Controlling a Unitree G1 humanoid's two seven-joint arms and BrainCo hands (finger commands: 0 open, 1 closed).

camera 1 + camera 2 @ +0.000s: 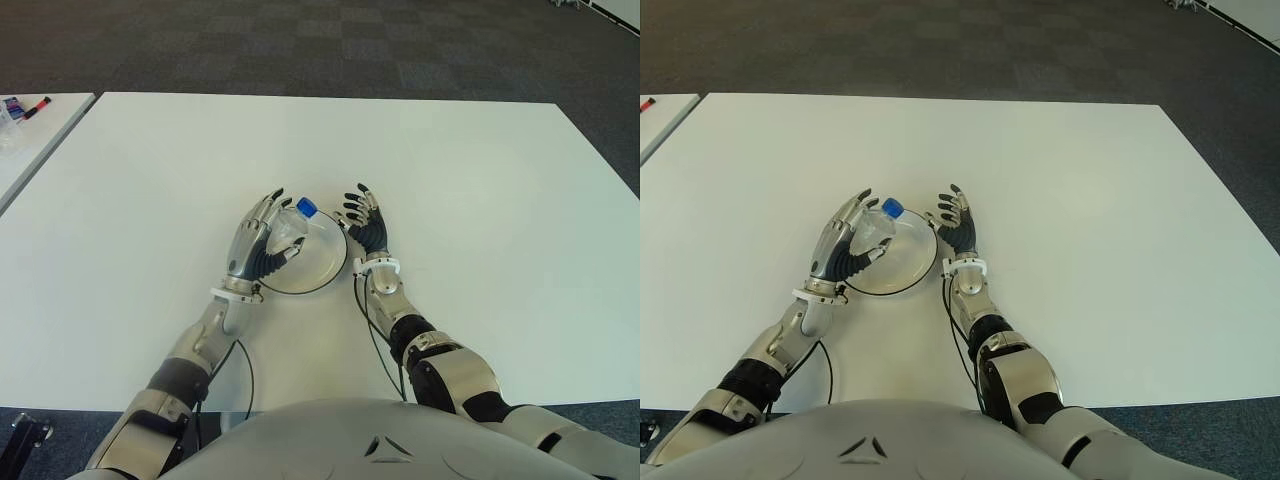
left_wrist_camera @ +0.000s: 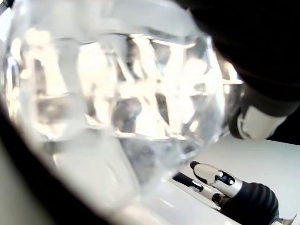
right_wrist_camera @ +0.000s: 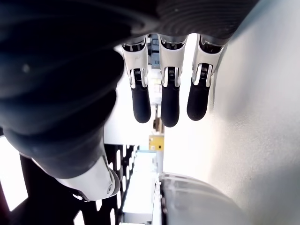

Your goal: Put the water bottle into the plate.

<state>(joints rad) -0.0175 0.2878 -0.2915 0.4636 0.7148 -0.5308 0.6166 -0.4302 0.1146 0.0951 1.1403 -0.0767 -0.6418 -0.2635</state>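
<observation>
- Left hand [image 1: 258,243] wrapped around the water bottle [image 1: 290,228], fingers curled over its clear crinkled body, blue cap [image 1: 306,207] pointing away from the robot.
- Bottle held lying over the left part of the round, shallow plate [image 1: 325,265]; contact with the plate not discernible.
- Right hand [image 1: 365,225] just right of the plate, fingers spread, holding nothing.
- Smooth white bench [image 1: 480,200] underneath.

No legible text, label, brand, number or sign appears in any view. The bottle [image 1: 290,230] shows a plain blue cap and clear body with no readable label; the plate [image 1: 325,262], the table [image 1: 480,180] and both hands carry no markings that can be read. Items at the side table's far left edge are too small to read.
</observation>
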